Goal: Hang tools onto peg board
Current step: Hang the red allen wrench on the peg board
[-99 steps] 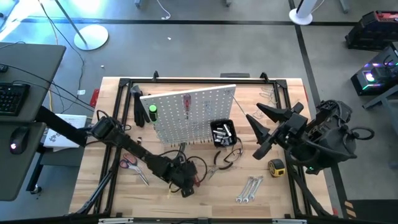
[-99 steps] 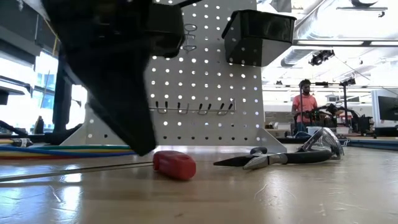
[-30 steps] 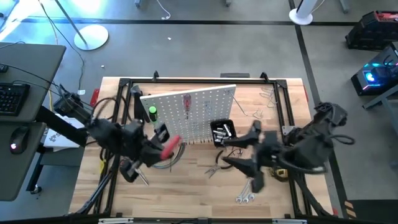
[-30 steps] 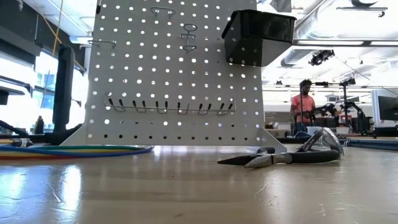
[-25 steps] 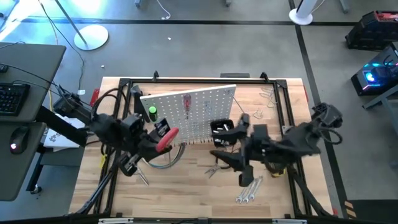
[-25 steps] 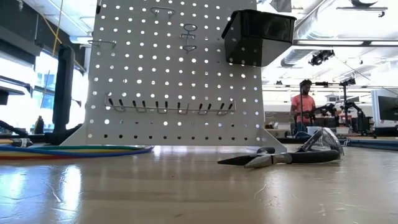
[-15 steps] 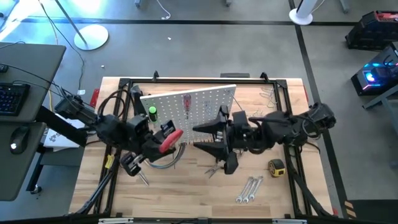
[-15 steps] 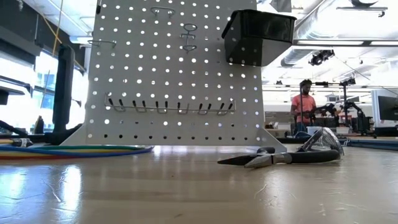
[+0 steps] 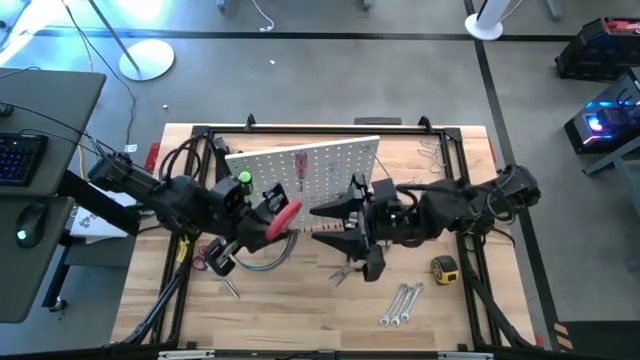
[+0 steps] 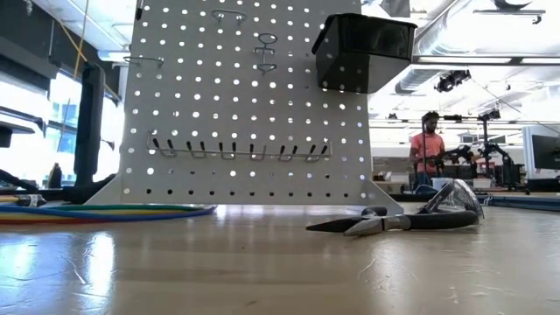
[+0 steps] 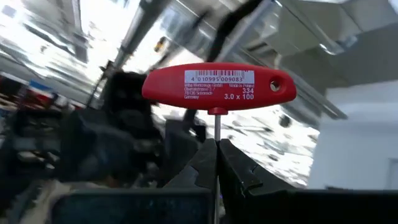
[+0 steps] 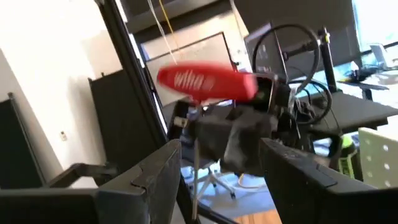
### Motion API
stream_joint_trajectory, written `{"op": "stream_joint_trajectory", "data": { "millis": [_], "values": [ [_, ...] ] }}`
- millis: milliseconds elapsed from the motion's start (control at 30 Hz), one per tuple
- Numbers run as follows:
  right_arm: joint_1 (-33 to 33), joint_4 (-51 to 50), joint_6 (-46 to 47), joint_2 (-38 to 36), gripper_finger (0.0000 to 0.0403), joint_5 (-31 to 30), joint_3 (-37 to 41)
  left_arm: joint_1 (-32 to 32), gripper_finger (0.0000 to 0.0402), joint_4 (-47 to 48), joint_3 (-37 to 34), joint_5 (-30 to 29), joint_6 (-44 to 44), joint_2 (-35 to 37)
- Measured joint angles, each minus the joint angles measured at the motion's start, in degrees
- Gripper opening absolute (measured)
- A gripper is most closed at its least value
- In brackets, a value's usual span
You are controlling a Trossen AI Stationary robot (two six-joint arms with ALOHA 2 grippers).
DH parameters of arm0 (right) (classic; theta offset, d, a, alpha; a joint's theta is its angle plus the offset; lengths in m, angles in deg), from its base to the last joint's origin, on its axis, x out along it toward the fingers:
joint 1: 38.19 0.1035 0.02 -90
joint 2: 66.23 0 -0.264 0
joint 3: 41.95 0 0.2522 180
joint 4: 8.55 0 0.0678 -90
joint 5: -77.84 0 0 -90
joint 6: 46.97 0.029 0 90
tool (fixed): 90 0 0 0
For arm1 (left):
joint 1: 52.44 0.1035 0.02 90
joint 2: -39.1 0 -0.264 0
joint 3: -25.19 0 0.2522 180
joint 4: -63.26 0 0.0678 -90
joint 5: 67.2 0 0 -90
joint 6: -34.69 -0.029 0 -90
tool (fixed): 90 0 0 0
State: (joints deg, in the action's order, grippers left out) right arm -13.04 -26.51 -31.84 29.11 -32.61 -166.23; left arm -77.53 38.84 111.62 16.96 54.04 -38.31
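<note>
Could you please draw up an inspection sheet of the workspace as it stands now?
Surface: wooden table inside a black frame.
Job's things: white peg board standing upright; red T-handle screwdriver held up off the table; pliers, wrenches and tape measure lying on the table.
Clutter: loose wire hooks at the back right of the table, scissors at the left, a clear-and-black item behind the pliers.
Grippers: left end effector shut on the screwdriver's shaft; right end effector open, facing the screwdriver, not touching it.
Cables: coloured cable bundle on the table beside the board.
Surroundings: a person far behind; desk with keyboard beside the table.
</note>
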Motion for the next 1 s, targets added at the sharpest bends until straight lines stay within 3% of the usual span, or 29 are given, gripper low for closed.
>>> {"op": "stream_joint_trajectory", "data": {
  "millis": [167,400,700,1000],
  "values": [
    [-0.4,0.7,-0.1,0.0,0.021,3.1,0.0,0.8,0.0,2.0,0.0,1.4,3.0,-1.2],
    [-1.2,0.2,0.0,0.0,0.021,3.9,0.0,3.5,0.0001,-4.3,0.0,4.4,7.4,-4.8],
    [-1.2,0.2,0.9,0.0,0.021,4.0,0.0,5.1,0.0001,-4.9,0.0,2.1,7.5,-5.1],
    [-1.3,-1.1,1.3,0.0,0.0194,-0.5,0.0,6.3,0.0001,-4.2,0.0,2.3,7.5,-5.1]
  ]
}}
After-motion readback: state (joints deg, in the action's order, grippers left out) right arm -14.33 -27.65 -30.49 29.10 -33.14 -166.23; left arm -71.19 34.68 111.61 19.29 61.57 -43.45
